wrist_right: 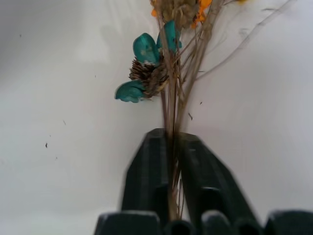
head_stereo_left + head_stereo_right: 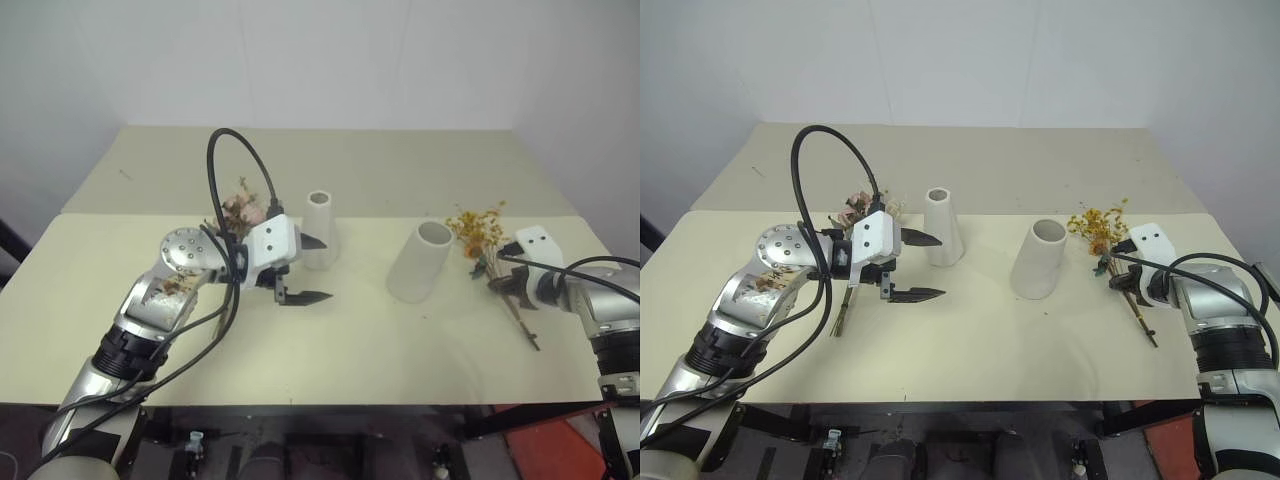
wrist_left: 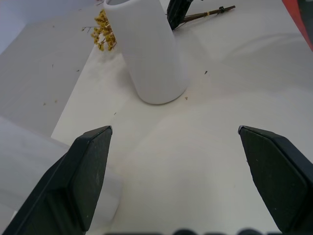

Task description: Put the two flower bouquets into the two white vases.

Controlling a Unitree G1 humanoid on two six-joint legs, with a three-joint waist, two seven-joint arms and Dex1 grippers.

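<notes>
Nearest me in the head views, my left gripper (image 2: pixel 305 270) hangs above the cream table (image 2: pixel 100 250) with its 2 black fingers spread wide and nothing between them, pointing toward the vases. Behind that arm, the pale pink-cream bouquet (image 2: pixel 862 210) lies flat on the table, its stems running back toward me. Just beyond the fingertips stands the slim vase (image 2: pixel 319 229), upright and tapering to its narrow neck. Further right, the wider vase (image 2: pixel 421 262) stands upright with its round mouth facing up. Close beside its right side lies the yellow-orange bouquet (image 2: pixel 478 228), blossoms near the vase mouth and stems trailing toward the table's right front. My right gripper (image 2: pixel 512 285) is down on those stems, partway along them.

From the left wrist view, I see both fingers far apart over bare tabletop, with the wider vase (image 3: pixel 150 54) ahead and a tuft of yellow blossoms (image 3: pixel 102 30) beside it.

From the right wrist view, the 2 fingers are clenched together on the thin brown stems (image 1: pixel 172 127) of the yellow-orange bouquet. Teal leaves (image 1: pixel 145 49) and a small brown seed head (image 1: pixel 146 74) sit just past the fingertips, against the pale table.
</notes>
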